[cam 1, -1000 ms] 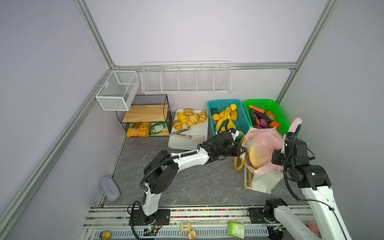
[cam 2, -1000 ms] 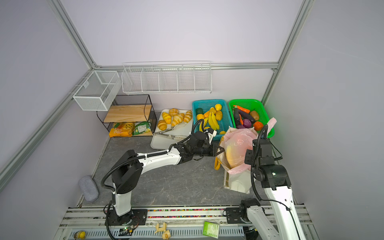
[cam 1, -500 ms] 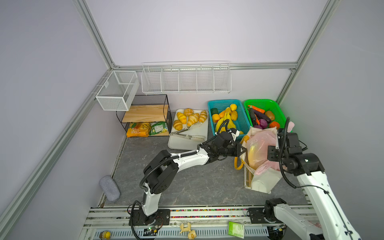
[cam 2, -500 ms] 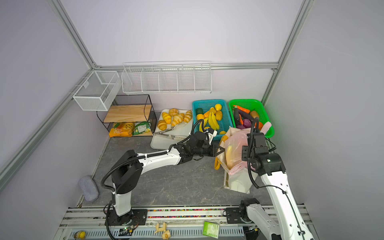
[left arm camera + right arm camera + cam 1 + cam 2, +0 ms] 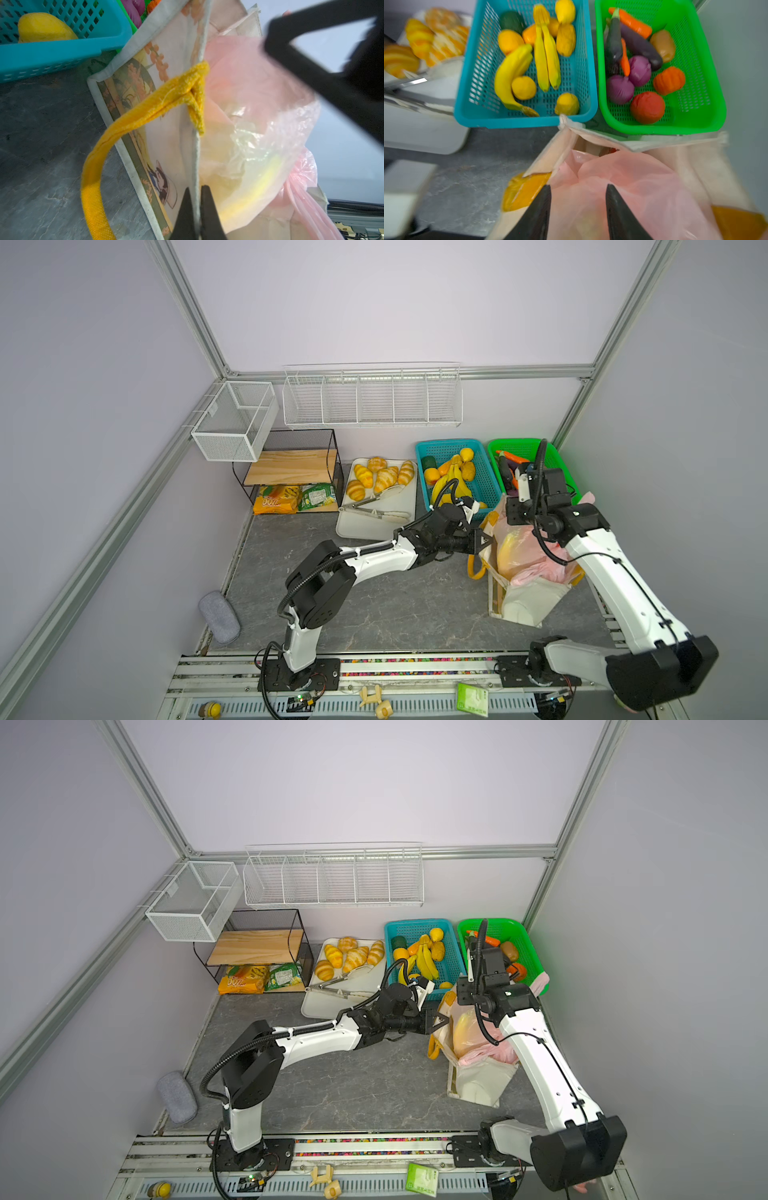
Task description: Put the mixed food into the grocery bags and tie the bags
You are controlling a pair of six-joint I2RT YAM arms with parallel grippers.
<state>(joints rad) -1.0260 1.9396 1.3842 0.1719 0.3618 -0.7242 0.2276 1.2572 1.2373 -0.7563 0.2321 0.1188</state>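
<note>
Pinching canvas tote [image 5: 170,133] holding pink bag [image 5: 643,182], left end effector [image 5: 195,191], right end effector [image 5: 578,186] apart above

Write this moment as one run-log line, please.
left gripper: shut on tote rim | right gripper: open over pink bag | pink bag: inside tote | bananas: in blue basket

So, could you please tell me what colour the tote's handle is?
Yellow-orange; the handle shows best in the left wrist view.
</note>
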